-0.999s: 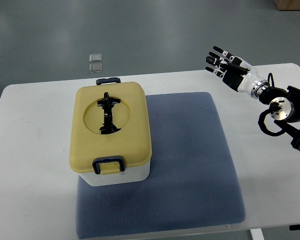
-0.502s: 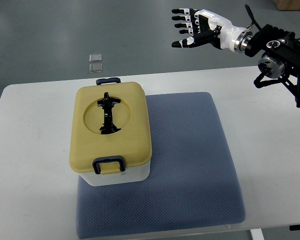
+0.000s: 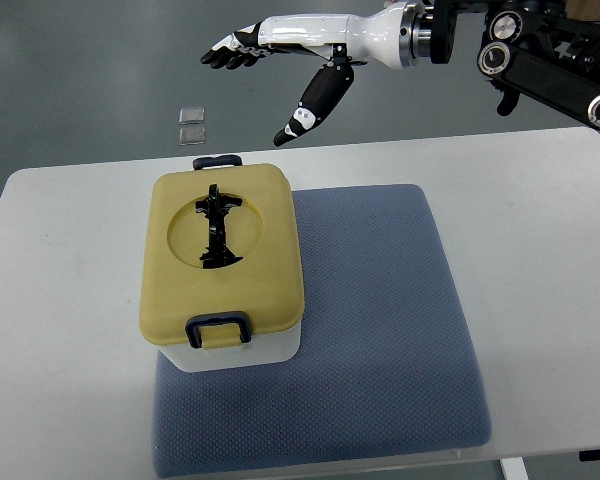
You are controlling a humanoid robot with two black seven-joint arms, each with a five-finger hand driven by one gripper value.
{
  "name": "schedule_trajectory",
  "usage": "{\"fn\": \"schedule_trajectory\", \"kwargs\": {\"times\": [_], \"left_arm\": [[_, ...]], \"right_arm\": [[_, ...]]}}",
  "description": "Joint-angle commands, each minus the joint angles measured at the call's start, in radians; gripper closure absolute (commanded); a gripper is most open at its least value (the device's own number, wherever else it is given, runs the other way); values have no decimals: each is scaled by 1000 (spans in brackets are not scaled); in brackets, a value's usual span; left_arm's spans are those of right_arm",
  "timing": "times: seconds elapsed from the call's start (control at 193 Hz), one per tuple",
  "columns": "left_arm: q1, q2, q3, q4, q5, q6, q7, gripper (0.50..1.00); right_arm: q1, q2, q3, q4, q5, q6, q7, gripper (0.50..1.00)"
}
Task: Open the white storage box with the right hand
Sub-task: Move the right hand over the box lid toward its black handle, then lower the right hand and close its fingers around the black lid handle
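Observation:
The white storage box point(image 3: 242, 352) stands on the left part of a blue-grey mat point(image 3: 380, 330). Its yellow lid point(image 3: 220, 250) is shut, with a black handle point(image 3: 216, 228) lying in a round recess and black latches at the near end point(image 3: 218, 328) and the far end point(image 3: 216, 160). My right hand point(image 3: 265, 70) is open with fingers close together and the thumb apart, high above and beyond the box's far end, not touching it. Its arm comes in from the upper right. The left hand does not show.
The mat lies on a white table point(image 3: 60, 300). Two small clear squares point(image 3: 191, 125) lie on the grey floor beyond the table's far edge. The right arm's black joints point(image 3: 550, 60) fill the upper right corner.
My right hand has swung up and to the left, from above the table's right far corner to above the area beyond the box. The box has not moved.

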State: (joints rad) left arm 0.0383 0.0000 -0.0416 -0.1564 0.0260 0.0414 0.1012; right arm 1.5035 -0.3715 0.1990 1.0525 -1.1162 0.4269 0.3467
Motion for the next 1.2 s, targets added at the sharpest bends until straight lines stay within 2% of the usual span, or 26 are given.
{"fn": "schedule_trajectory", "kwargs": {"times": [0.0,0.306,0.43,0.86,1.196], "left_arm": [[0,0,0,0,0,0,0,500],[-1,0,0,0,0,0,0,500],[0,0,-1,0,0,0,0,500],[0,0,0,0,0,0,0,500],[0,0,0,0,0,0,0,500]], "right_arm": [[80,19,-72,12,-63,1,29,566],[190,175,-202,11,-246,-14,31,566],[233,209,-268,0,-293,-51,31,568],[230,260,-349,0,-364,-166,43,570],[199,264,-351,0,-367,-191,43,574]]}}
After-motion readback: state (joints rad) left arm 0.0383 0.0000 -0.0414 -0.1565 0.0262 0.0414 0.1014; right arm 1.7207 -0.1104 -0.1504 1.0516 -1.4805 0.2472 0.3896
